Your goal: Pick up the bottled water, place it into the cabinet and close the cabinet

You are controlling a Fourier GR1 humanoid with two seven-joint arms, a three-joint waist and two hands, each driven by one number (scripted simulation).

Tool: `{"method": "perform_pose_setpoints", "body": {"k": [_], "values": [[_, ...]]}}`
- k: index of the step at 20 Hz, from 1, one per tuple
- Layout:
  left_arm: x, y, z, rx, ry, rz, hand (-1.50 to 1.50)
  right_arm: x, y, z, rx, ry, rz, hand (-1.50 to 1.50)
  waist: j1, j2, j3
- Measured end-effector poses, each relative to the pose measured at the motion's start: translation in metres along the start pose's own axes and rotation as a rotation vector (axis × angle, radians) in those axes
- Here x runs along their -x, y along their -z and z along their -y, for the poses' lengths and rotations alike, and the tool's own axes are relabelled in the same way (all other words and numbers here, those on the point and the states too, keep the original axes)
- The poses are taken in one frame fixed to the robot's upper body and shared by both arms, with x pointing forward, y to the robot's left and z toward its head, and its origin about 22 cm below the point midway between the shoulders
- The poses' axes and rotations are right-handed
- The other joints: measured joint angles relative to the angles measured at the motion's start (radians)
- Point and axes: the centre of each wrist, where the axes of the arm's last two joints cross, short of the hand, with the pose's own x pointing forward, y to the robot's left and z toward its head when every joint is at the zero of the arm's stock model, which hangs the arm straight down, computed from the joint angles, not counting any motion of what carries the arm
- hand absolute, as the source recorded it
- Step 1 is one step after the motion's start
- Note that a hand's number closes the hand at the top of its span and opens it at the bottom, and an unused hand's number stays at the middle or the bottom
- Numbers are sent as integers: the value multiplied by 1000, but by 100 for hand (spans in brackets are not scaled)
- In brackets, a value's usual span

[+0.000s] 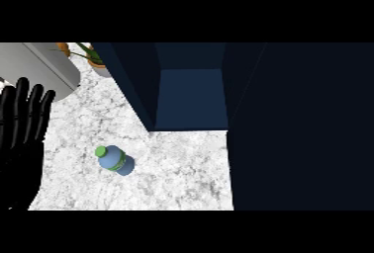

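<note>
At the far left edge the left hand [23, 121] stands with its fingers straight and pointing up, released, holding nothing; it looks to be resting there. Behind it, toward the top left, a pale grey rounded object [44, 66] sits on the surface, and just beyond that a potted plant [89, 55] pokes in with its green leaves.

Moving right across the marbled white surface [182, 168], the bottled water [112, 159] stands upright, green cap up (seen almost from above, so its long axis points up at the viewer and it reads as a short blue stub). It lies to the right of the left hand and somewhat nearer the robot, apart from it, with bare surface between.

Further right and farther back is the cabinet [191, 94], dark blue, its interior open toward the bottle. To the right a broad dark panel [303, 128] fills the view, probably the cabinet's open door.

The right hand shows nowhere. So I'd judge the left hand is the one placed to take the bottle, by reaching rightward and closing round its sides, since the cap faces up. Nothing of the task looks done yet.
</note>
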Motion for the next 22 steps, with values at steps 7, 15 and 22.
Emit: {"method": "perform_pose_setpoints", "body": {"k": [7, 15, 22], "values": [[-12, -15, -12, 63, -52, -27, -150, -16, -26, -5, -28, 19, -12, -150, 15, 16, -1], [-46, -42, 3, 51, -298, -181, -150, -50, -48, -14, -161, 152, -87, -150, 20, 16, -1], [-53, -46, 7, 29, -324, -294, -150, -69, -47, -22, -184, 170, -120, -150, 21, 18, -1]]}}
